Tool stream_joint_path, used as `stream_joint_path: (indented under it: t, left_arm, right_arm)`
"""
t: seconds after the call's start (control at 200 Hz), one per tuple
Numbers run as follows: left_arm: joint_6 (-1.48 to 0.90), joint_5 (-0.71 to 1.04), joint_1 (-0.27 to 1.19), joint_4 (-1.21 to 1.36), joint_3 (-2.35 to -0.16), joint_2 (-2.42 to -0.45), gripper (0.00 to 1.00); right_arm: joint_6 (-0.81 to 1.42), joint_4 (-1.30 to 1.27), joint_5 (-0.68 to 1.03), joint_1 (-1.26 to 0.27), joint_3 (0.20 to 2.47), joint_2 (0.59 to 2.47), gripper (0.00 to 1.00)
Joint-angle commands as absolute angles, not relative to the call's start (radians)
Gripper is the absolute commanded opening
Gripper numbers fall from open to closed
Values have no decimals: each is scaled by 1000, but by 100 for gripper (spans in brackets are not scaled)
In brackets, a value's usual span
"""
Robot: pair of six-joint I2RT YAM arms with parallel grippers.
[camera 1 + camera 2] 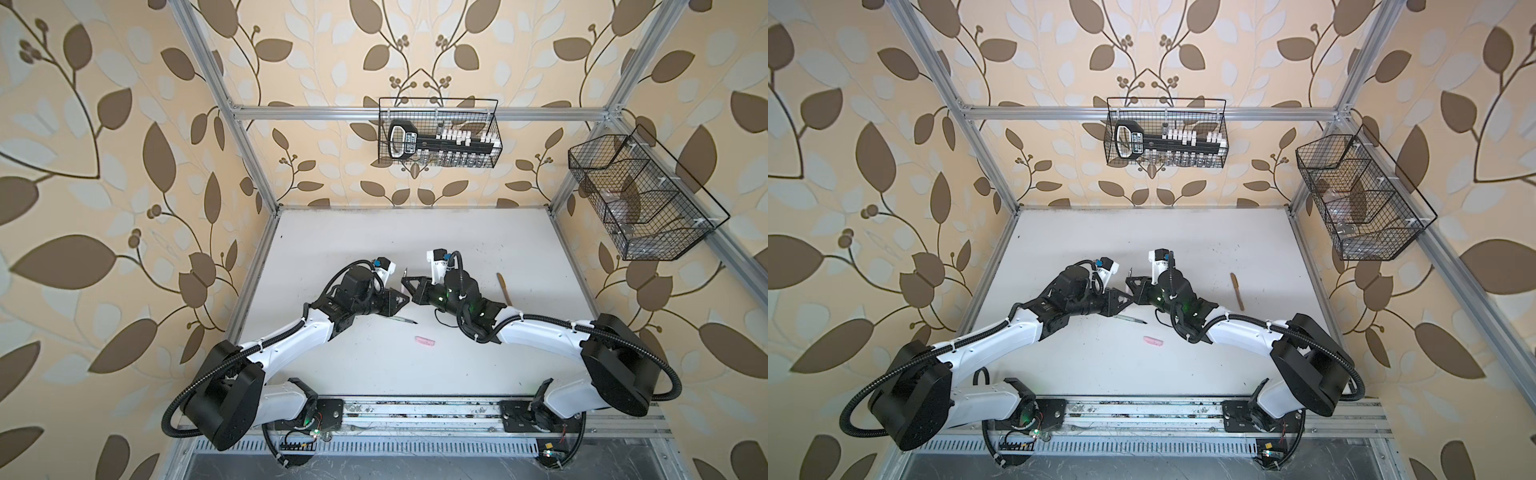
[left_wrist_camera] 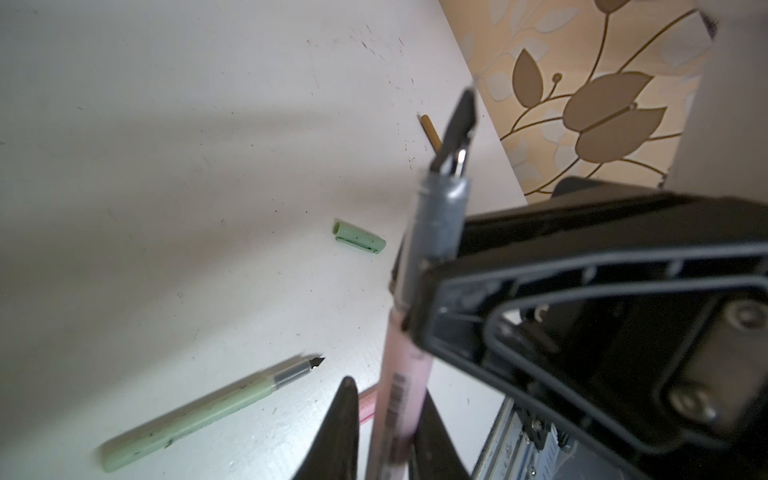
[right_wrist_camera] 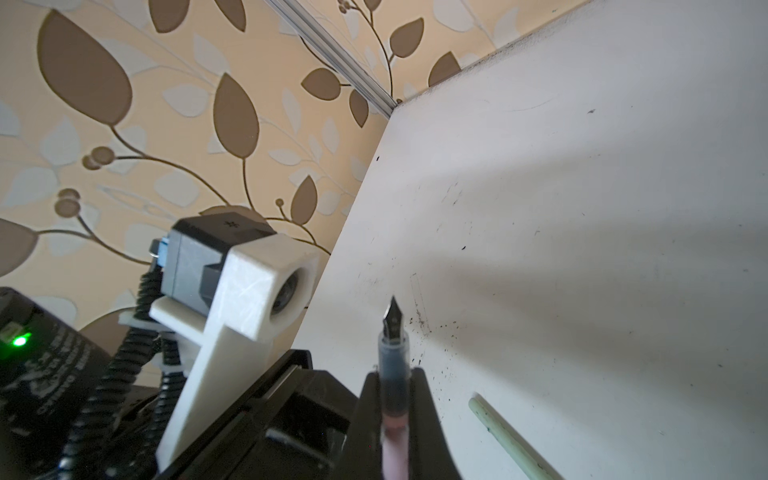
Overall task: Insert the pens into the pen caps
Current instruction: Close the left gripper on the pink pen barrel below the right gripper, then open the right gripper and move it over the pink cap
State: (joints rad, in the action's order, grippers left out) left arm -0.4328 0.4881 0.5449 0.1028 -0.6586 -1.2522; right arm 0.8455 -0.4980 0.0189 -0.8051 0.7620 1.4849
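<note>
- Right claw (image 3: 392,382): pressed together on the pink pen (image 2: 401,374), pinching the grey section just under the nib. The nib points away from the desk (image 1: 374,249).
- Left claw (image 2: 388,419): its fingers flank the same pen's pink barrel; whether they press it cannot be told.
- Pink cap (image 1: 424,341), the landmark: it lies flat on the desk, on the arm-base side of the held pen and apart from it.
- Handling, as judged: the pen is light, stiff, smooth and round, so apt to twist in a pinch, and the nib is fragile. It is best held mid-barrel, because the cap must seat on the grey section that the right claw now covers.
- Green pen (image 1: 402,320): on the desk just beyond the pink cap, between it and the claws.
- Green cap (image 2: 359,243): farther from the pink cap than that pen's nib.
- Tan-brown pen (image 1: 504,286): well apart from the pink cap, on the right arm's side.
- Back wire basket (image 1: 496,124) and side wire basket (image 1: 665,249): on the frame, far from the pink cap and obstructing nothing.
</note>
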Motion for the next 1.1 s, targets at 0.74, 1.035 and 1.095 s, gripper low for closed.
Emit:
stream_joint_path:
  t: [0.74,1.035,1.095]
  left_arm:
    - [-102,269,548,-299,-850,-1099,0]
    - [-115,247,561,-353,-838,-961,0]
    - [-115,240,568,-357,-835,-930,0]
  right_arm:
    - [457,625,-91,-754,983,1192,56]
    - [416,554,90,-880,920,1424,59]
    - [405,545,76,-894,936,1478,62]
